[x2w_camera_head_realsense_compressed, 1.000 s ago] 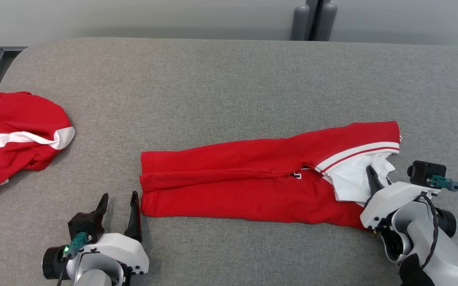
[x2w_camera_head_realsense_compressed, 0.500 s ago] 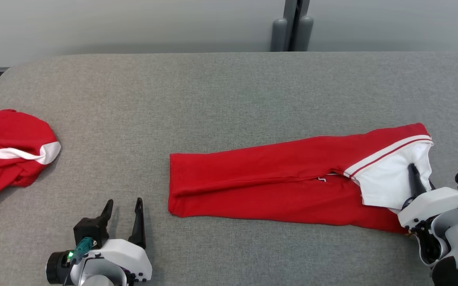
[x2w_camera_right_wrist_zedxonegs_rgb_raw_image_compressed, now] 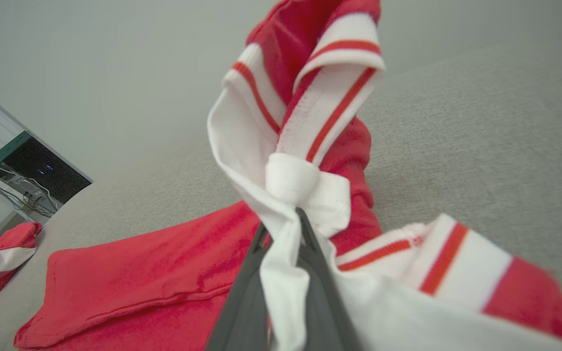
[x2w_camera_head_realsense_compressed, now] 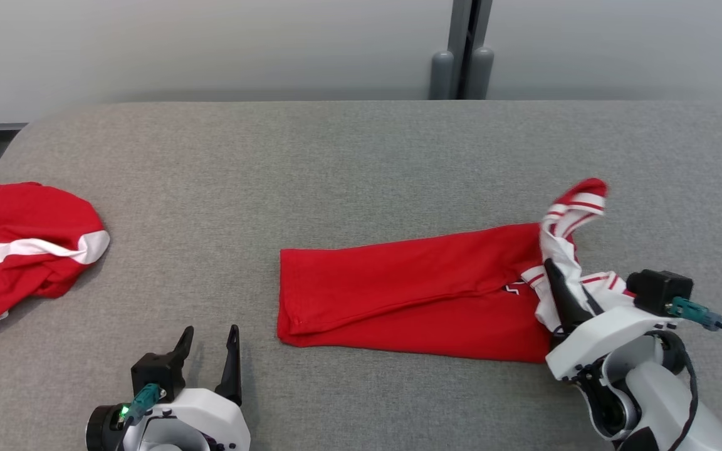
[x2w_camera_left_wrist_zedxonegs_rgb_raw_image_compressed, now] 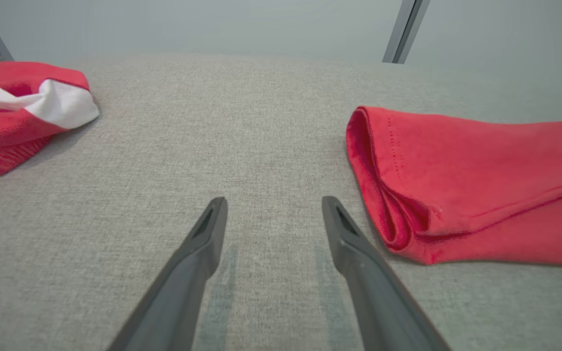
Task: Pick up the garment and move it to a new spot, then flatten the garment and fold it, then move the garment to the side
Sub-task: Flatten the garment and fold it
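Left hand (x2w_camera_head_realsense_compressed: 211, 328) low, fingers (x2w_camera_head_realsense_compressed: 232, 366) wide apart; right hand (x2w_camera_head_realsense_compressed: 551, 266) farther forward, fingers (x2w_camera_head_realsense_compressed: 563, 295) tight together.

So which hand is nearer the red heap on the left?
Left. The left hand lies right of the red heap; the right hand is far across, gripping the folded garment.

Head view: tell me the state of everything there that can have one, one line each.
folded garment: folded into a long strip, right end raised off the table.
right gripper: shut on the folded garment's white fabric.
left gripper: open, empty, beside the strip's left end.
second garment: crumpled at the table's left edge.
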### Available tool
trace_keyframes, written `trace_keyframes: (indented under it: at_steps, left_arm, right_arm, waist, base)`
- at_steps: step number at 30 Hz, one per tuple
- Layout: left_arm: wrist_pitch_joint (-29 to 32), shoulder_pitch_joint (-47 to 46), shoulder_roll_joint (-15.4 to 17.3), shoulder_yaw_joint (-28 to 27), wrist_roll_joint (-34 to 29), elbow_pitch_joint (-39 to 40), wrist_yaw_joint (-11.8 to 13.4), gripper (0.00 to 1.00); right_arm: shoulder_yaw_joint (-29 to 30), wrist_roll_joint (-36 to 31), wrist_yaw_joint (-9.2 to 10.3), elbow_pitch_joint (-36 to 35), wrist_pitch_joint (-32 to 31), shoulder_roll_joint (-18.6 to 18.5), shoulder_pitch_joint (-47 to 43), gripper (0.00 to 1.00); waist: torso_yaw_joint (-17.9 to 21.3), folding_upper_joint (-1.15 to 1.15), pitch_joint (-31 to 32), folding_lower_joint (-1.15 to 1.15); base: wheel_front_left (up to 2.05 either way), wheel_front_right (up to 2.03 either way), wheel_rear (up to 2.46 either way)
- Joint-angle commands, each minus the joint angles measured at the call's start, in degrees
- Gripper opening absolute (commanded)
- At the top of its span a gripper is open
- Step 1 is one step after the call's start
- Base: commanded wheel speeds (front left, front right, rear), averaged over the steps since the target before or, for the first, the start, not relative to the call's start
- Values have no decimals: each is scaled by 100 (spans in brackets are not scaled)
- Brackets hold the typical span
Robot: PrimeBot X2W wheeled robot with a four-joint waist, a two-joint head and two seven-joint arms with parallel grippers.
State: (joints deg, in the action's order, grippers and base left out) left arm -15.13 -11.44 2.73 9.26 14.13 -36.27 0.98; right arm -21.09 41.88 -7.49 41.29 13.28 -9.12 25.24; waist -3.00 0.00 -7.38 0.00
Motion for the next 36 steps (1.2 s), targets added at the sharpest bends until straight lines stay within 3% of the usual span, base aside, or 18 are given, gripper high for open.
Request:
trace_keyframes:
  at_steps: [1,10,17,22,23,24,25,31,36]
  left_arm:
    - [0,40,29,52,61,-4,-7,100]
    - [0,-1,31,351,183,-1,33,100]
    - [0,-57,29,653,306,24,73,100]
    - [0,-82,29,797,363,50,98,100]
    - [0,-83,28,811,377,57,116,100]
    - [0,-81,28,822,386,64,122,100]
    - [0,-79,28,829,397,72,131,100]
    - [0,-116,29,784,299,125,180,100]
    - [0,-168,30,706,170,174,207,100]
  right_arm:
    - [-242,115,0,-217,-120,27,-87,0]
    - [-964,388,0,-548,-424,225,47,0]
    - [-1275,413,0,-198,-415,385,418,0]
    - [-1441,448,0,129,-330,484,648,0]
    - [-1478,473,0,173,-305,504,678,15]
    - [-1507,504,0,211,-288,521,699,46]
    - [-1547,569,0,228,-285,539,707,100]
    - [-1628,588,0,262,6,534,847,100]
    - [-1131,209,0,339,196,359,864,100]
  waist:
    - [-200,0,28,0]
    - [-933,0,-40,0]
    - [-1602,0,-152,0]
    - [-1870,0,-212,0]
    - [-1886,0,-217,0]
    - [-1895,0,-223,0]
    - [-1894,0,-229,0]
    - [-1663,0,-230,0]
    - [-1347,0,-199,0]
  base:
    - [0,0,0]
    - [0,0,0]
    - [0,0,0]
    - [0,0,0]
    - [0,0,0]
    - [0,0,0]
    - [0,0,0]
    - [0,0,0]
    - [0,0,0]
